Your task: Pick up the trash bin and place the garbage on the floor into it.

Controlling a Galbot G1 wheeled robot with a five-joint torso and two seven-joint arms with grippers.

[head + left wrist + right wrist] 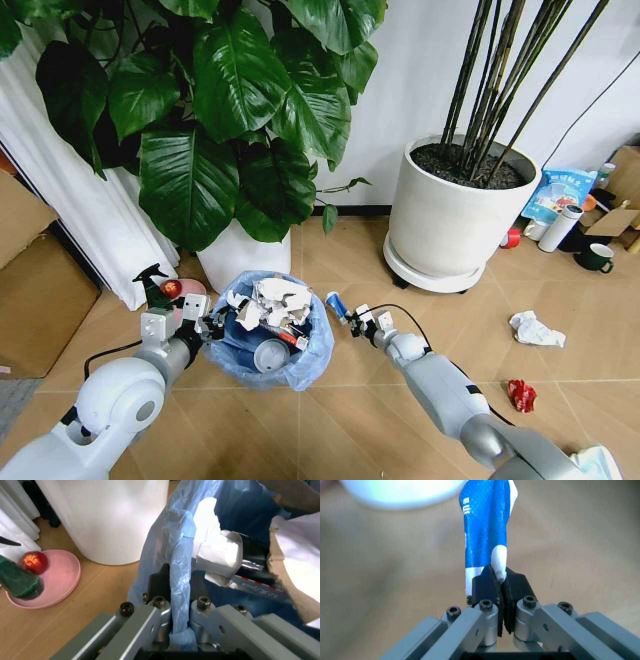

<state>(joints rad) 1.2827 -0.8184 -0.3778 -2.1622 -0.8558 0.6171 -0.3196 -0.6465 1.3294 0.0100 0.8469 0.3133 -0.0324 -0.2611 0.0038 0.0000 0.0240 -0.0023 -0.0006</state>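
The trash bin [268, 340], lined with a crinkly light-blue bag and holding crumpled paper, hangs just above the floor [360, 400] in front of me. My left gripper [207, 323] is shut on its rim, the bag [165, 547] pinched between the fingers [161, 580]. My right gripper [353, 321] sits just right of the bin, shut on a flattened blue-and-white tube [336, 303], which stands up from the gripper's [499, 579] closed jaws as a blue strip [485, 532]. More garbage lies on the floor to the right: a white tissue [535, 329], a red wrapper [521, 395] and a pale teal mask [598, 463].
Two big white plant pots [455, 220] [238, 262] stand behind the bin. A pink plate [60, 581] with a red apple [34, 562] and a green spray bottle [17, 583] sit by the left pot. Cardboard [35, 290] lies at left; a bottle [558, 228] and mug [598, 258] at back right.
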